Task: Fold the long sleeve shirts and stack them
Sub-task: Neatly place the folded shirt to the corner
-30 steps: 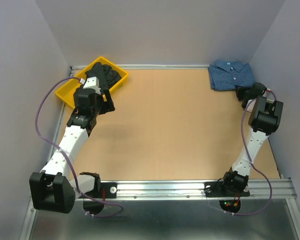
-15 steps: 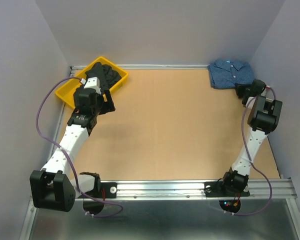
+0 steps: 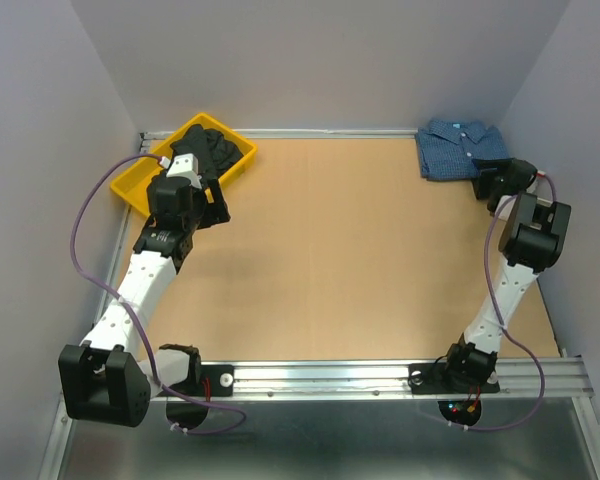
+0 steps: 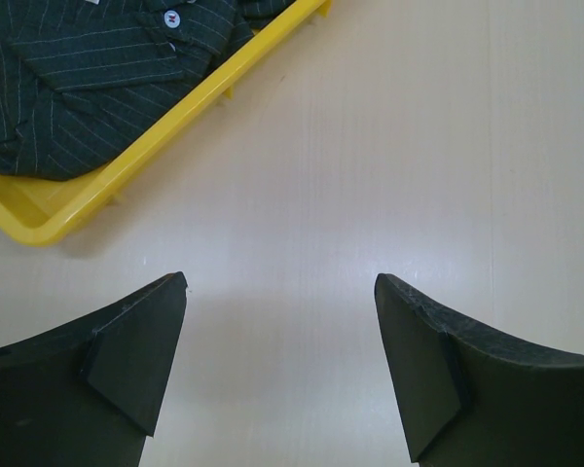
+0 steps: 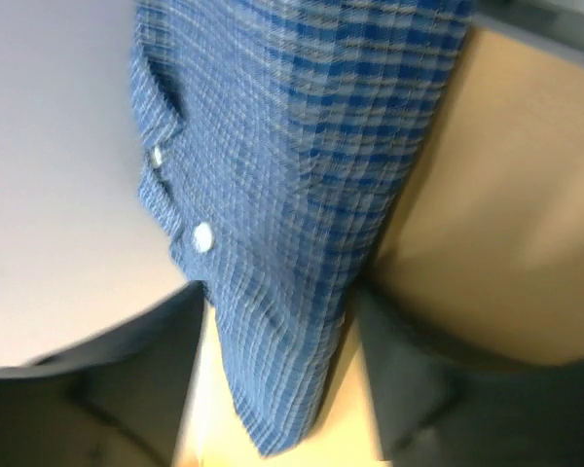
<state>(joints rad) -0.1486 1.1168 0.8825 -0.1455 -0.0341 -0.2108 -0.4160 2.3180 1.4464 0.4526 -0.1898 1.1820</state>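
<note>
R gripper [image 5: 274, 331] part-open, blue shirt [image 5: 302, 146] edge btwn its fingers, unclamped.

Robot lab test cell. Left arm [image 3: 145, 275] and right arm [image 3: 510, 270] are bolted to an aluminium rail [image 3: 380, 378] along the near edge of the table [image 3: 340, 250], which has a bare tan board top. Blank grey walls [image 3: 320, 60] box it in on three sides. Purple cables [image 3: 80, 215] loop off the arms. Yellow tray [image 3: 135, 188] sits at the far left corner, a folded blue shirt [image 3: 460, 148] at the far right corner.
</note>
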